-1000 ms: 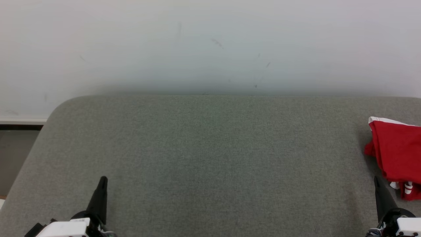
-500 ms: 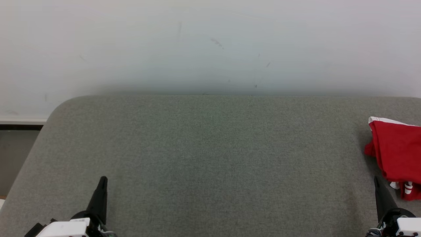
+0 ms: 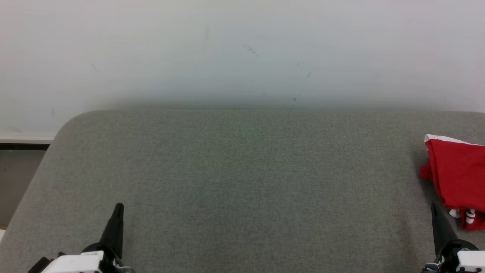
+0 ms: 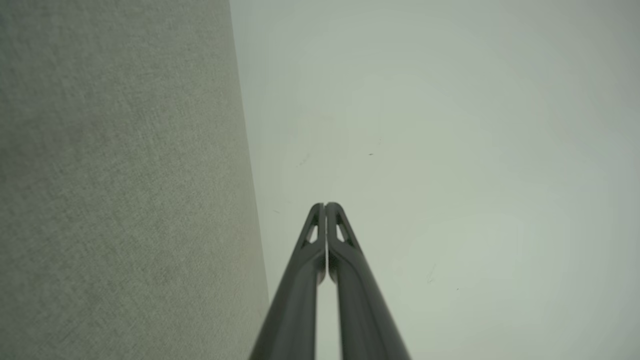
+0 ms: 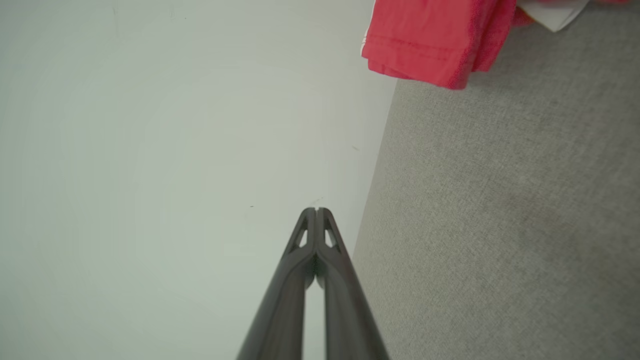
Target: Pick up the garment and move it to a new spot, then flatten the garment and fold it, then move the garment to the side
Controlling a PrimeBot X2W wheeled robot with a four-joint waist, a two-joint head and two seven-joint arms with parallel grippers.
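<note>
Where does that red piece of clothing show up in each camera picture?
Head view: the red garment lies at the right edge, just beyond the right gripper.
Right wrist view: red garment at the top edge, right of centre, on the grey surface.
Left wrist view: grey surface left, pale wall right, shut left gripper between.
Shared landmark: the straight edge where grey surface meets pale wall.

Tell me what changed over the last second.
Nothing visibly changed. The red garment lies folded on the table's right side, untouched. The left gripper and right gripper rest shut at the near edge, holding nothing.
</note>
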